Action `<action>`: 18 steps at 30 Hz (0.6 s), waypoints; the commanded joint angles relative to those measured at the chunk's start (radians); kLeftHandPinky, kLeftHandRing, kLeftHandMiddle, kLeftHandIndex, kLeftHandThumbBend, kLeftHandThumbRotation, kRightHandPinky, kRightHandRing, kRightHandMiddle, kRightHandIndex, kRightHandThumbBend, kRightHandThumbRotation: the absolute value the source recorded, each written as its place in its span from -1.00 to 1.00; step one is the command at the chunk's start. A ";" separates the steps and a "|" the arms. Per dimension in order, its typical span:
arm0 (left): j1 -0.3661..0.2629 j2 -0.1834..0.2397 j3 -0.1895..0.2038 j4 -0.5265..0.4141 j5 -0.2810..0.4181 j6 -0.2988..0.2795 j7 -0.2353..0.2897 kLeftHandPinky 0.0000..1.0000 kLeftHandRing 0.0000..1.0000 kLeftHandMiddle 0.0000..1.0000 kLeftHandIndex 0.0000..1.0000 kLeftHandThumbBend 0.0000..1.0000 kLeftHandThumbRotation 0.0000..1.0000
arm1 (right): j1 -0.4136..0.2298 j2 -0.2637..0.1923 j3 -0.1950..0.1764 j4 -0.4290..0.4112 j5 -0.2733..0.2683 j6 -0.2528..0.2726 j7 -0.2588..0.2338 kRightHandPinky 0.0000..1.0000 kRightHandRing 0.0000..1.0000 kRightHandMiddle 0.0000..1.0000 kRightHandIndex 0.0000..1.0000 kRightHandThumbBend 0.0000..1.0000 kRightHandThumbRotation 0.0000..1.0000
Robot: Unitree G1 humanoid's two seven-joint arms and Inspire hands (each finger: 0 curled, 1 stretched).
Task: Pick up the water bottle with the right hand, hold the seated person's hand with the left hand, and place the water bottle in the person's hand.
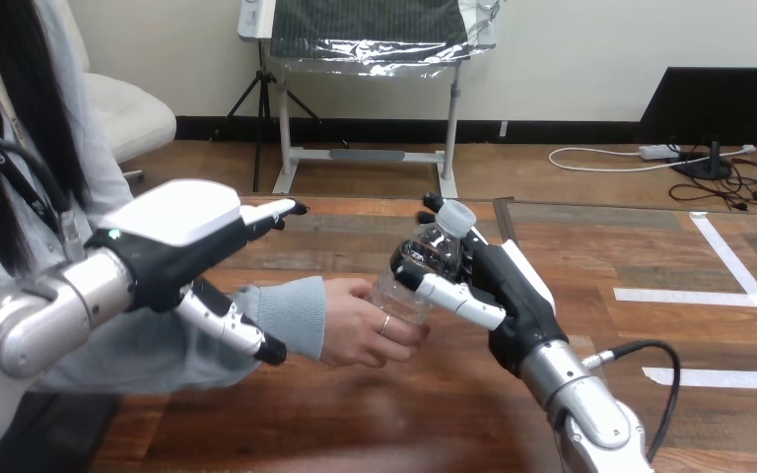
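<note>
So here's where I'm at: my right hand is wrapped round the water bottle, thumb across its front and fingers behind it, with the cap tipped up and away from me. The bottle hangs above the table. Its lower end, the end furthest from my palm, is touching the person's hand. Their fingers are against it and look closed round it from here.

My left hand is the weak bit. It's spread wide, fingers straight out over the person's sleeve, thumb hanging down on my side of it. Nothing is curled round their wrist, and I can't tell whether I'm even touching it. So I reckon that hand isn't steadying anything.

What could go wrong, as I see it:

- If I loosen the right hand and their grip gives, the bottle slides out of their fingers onto the table and rolls.
- With their wrist unsupported, their hand can drift away from my right hand just as I release.
- The bottle looks like thin clear plastic, so squeezing harder to be safe might crumple it or squirt it out sideways.
- My thumb sits right next to their fingers, so opening carelessly could catch them.
</note>
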 commanded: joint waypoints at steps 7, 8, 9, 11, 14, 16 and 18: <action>0.005 0.035 0.028 -0.039 0.021 -0.022 0.046 0.93 0.99 1.00 1.00 1.00 0.16 | -0.097 -0.041 0.018 -0.030 -0.019 -0.044 -0.011 1.00 1.00 1.00 1.00 1.00 0.54; 0.006 0.036 0.028 -0.040 0.022 -0.024 0.049 0.94 0.99 1.00 1.00 1.00 0.18 | -0.096 -0.042 0.019 -0.031 -0.020 -0.045 -0.011 1.00 1.00 1.00 1.00 1.00 0.56; 0.009 0.036 0.029 -0.039 0.025 -0.028 0.055 0.94 1.00 1.00 1.00 1.00 0.19 | -0.096 -0.043 0.020 -0.031 -0.020 -0.043 -0.007 1.00 1.00 1.00 1.00 1.00 0.57; 0.012 0.037 0.029 -0.037 0.028 -0.032 0.062 0.95 1.00 1.00 1.00 1.00 0.21 | -0.096 -0.045 0.021 -0.030 -0.019 -0.041 -0.002 1.00 1.00 1.00 1.00 1.00 0.62; 0.016 0.039 0.028 -0.040 0.033 -0.033 0.063 0.95 1.00 1.00 1.00 1.00 0.25 | -0.096 -0.048 0.024 -0.028 -0.021 -0.045 0.002 1.00 1.00 1.00 1.00 1.00 0.66; 0.021 0.041 0.027 -0.042 0.040 -0.035 0.069 0.96 1.00 1.00 1.00 1.00 0.26 | -0.096 -0.050 0.025 -0.027 -0.021 -0.050 0.004 1.00 1.00 1.00 1.00 1.00 0.68; 0.025 0.041 0.028 -0.045 0.043 -0.036 0.071 0.96 1.00 1.00 1.00 1.00 0.28 | -0.096 -0.052 0.026 -0.025 -0.022 -0.052 0.007 1.00 1.00 1.00 1.00 1.00 0.70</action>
